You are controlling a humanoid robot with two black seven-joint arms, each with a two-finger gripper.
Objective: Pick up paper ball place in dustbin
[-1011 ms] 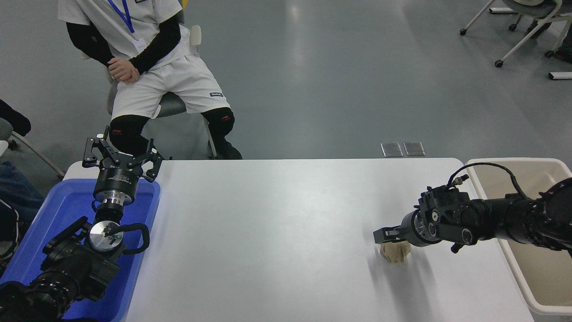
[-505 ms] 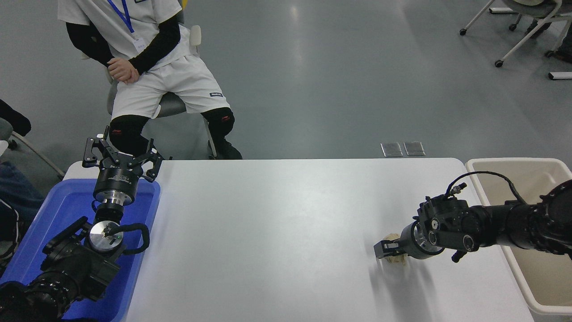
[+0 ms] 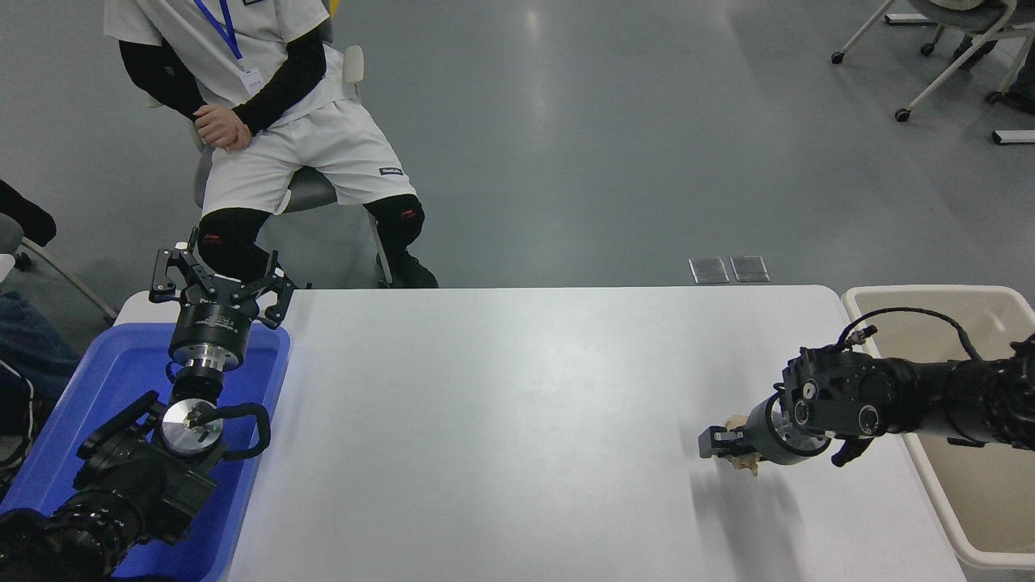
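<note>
The tan-brown paper ball [image 3: 745, 462] is mostly hidden inside my right gripper [image 3: 722, 444], which is shut on it. Only small wrinkled bits show above and below the fingers. The gripper holds it close to the white table [image 3: 501, 420], with a shadow on the table beneath it. The cream-beige dustbin [image 3: 914, 289] stands off the table's right edge, to the right of the gripper, and my right arm reaches across it. My left gripper [image 3: 218, 281] is parked open over the blue bin at the lower left.
A bright blue plastic bin [image 3: 259, 380] sits at the table's left end under my left arm. A person sits on a chair [image 3: 311, 190] beyond the far left corner. Office chairs [image 3: 946, 48] stand at the far right.
My right gripper came down onto the paper ball and shut on it. It has since moved right, toward the dustbin. The left arm has not moved.
</note>
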